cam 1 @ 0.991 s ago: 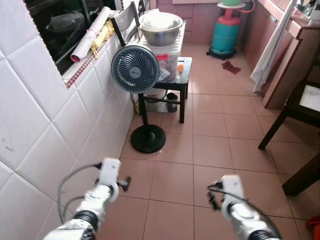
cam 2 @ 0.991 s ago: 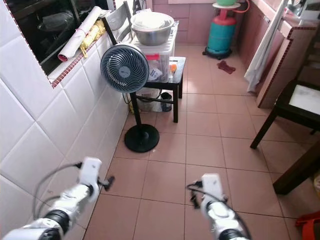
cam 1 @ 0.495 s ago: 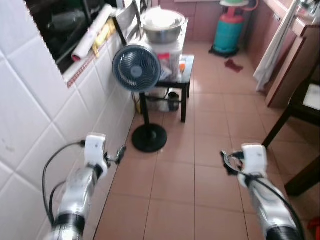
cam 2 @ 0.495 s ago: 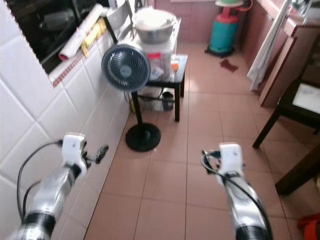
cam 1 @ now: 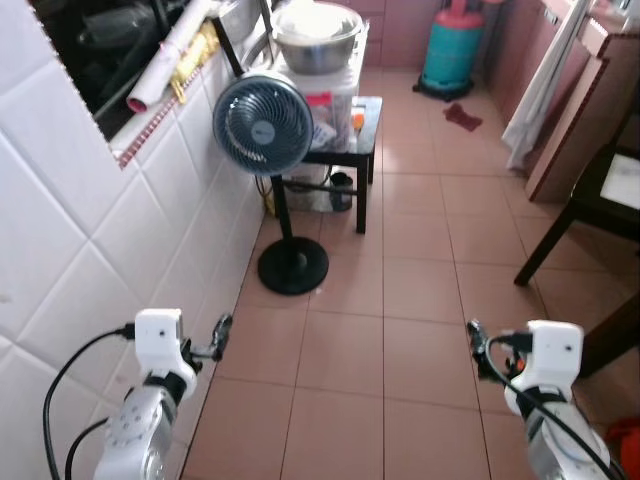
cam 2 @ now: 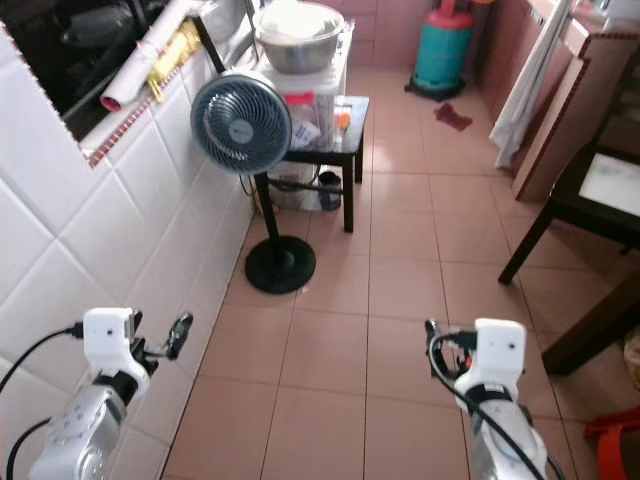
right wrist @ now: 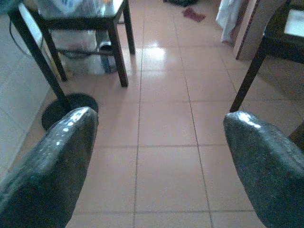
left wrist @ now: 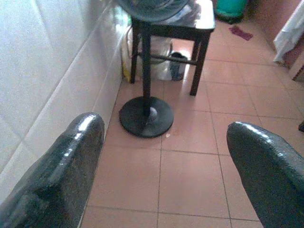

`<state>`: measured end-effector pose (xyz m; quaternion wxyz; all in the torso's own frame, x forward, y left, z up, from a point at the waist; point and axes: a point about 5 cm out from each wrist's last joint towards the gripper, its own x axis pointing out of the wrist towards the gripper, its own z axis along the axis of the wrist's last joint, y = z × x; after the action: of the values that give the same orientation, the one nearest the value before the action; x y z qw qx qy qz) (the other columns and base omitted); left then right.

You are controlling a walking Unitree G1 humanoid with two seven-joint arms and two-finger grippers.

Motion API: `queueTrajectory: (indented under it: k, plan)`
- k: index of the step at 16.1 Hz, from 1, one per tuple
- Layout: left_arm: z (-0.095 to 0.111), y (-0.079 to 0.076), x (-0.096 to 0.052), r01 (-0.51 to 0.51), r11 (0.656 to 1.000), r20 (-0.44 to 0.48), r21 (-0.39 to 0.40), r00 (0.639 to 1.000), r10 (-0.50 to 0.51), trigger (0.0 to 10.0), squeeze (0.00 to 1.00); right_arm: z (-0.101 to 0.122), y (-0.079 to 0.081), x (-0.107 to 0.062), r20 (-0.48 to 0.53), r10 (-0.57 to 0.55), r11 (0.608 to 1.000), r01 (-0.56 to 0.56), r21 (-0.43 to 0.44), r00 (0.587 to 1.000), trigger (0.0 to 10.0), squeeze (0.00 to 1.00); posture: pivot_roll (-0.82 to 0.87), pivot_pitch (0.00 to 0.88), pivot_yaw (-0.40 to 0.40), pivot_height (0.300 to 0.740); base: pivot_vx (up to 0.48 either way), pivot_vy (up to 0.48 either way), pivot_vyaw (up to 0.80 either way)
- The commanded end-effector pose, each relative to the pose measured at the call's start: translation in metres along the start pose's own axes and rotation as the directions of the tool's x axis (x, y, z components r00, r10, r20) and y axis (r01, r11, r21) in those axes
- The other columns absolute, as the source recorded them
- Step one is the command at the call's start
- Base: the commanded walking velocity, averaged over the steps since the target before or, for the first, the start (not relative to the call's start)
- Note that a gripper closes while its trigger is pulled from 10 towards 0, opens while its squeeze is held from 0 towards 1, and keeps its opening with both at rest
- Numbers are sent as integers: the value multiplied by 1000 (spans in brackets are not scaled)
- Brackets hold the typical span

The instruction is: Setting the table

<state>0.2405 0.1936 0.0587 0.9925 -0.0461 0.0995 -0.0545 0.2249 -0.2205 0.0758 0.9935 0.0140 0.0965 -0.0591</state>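
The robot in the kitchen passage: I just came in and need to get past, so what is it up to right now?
It is handling nothing at the moment. Both arms are raised in front of it over the tiled floor, the left gripper and the right gripper open and empty. Ahead stands a pedestal fan by the white tiled wall, in front of a black chair carrying a plastic box with a metal bowl on top. A gas cylinder stands further back.

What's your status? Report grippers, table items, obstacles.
Left gripper open, empty. Right gripper open, empty. No tableware in hand. Standing fan and black chair ahead-left by the tiled wall.
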Motion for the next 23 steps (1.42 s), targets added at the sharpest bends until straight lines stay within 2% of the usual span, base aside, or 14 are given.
queueTrajectory:
  k: [1,3,6,8,14,18,23]
  plan:
    - [8,-1,-1,13,999,5,29,1000,-13,10000,0,10,10,-2,14,8,1000,-8,11,1000,10000,0,-121,90,74,740,0,0,0]
    - [13,-7,3,23,999,10,48,1000,-23,10000,0,16,19,-4,3,37,999,-37,18,999,10000,0,-120,83,77,740,0,0,-675]
    - [20,-15,8,50,998,20,31,999,-50,10000,0,17,20,-3,-14,40,999,-40,22,999,10000,0,-120,76,76,740,0,0,-767]
    - [22,-14,12,36,999,13,28,999,-37,10000,0,19,21,-2,-27,35,999,-34,21,999,10000,0,-120,70,71,740,0,0,-763]
    - [34,-19,23,23,998,49,-57,999,-20,10000,0,26,22,2,-20,39,999,-39,-3,999,10000,0,-123,63,66,740,0,0,-763]
    - [34,-21,28,13,999,41,-49,999,-11,10000,0,27,24,2,-22,36,999,-36,-4,999,10000,0,-134,62,68,740,0,0,-763]
    - [37,-22,33,2,997,41,-79,999,1,10000,0,28,24,4,-24,29,1000,-29,6,999,10000,0,-135,68,61,740,0,0,-763]
